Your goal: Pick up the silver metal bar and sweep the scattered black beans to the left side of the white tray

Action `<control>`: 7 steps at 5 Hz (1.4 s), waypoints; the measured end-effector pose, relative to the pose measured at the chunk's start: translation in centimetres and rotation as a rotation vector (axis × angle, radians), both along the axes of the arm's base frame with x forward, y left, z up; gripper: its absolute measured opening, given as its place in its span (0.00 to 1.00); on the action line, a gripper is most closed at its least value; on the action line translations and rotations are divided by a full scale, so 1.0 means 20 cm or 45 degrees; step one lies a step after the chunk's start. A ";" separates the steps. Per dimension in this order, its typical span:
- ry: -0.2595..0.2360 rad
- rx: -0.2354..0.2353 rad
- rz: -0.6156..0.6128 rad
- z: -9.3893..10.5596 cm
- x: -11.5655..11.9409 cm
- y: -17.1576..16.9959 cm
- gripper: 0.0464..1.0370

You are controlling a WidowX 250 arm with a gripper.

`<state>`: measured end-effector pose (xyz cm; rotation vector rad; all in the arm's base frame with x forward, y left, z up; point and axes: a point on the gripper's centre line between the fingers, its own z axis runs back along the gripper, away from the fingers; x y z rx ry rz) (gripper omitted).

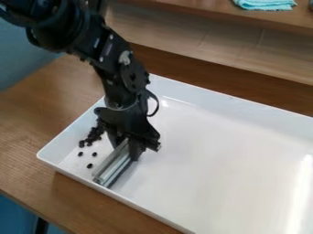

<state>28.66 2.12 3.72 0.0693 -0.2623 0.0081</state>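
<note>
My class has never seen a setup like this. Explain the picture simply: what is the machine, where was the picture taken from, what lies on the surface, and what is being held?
The machine is a black robot arm. It comes in from the upper left and ends in a gripper, a kind of two-fingered hand, pointing down. The one picture comes from a fixed camera looking down at a slant.

On a wooden table sits a large white tray with raised sides. At its left end lie small black bits, most in a cluster and a few apart; what they are, I cannot tell. A blue cloth lies on a shelf at the top edge.

The gripper's fingers are on either side of a pale, ridged bar, holding it near one end.
</note>
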 end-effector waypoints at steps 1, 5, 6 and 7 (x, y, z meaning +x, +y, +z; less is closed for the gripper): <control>-0.017 -0.003 0.003 -0.01 0.01 0.03 0.34; -0.056 0.094 0.037 0.01 0.06 0.28 0.34; 0.048 -0.050 0.034 0.07 0.09 0.05 0.34; 0.053 -0.169 0.030 0.19 0.17 -0.19 0.34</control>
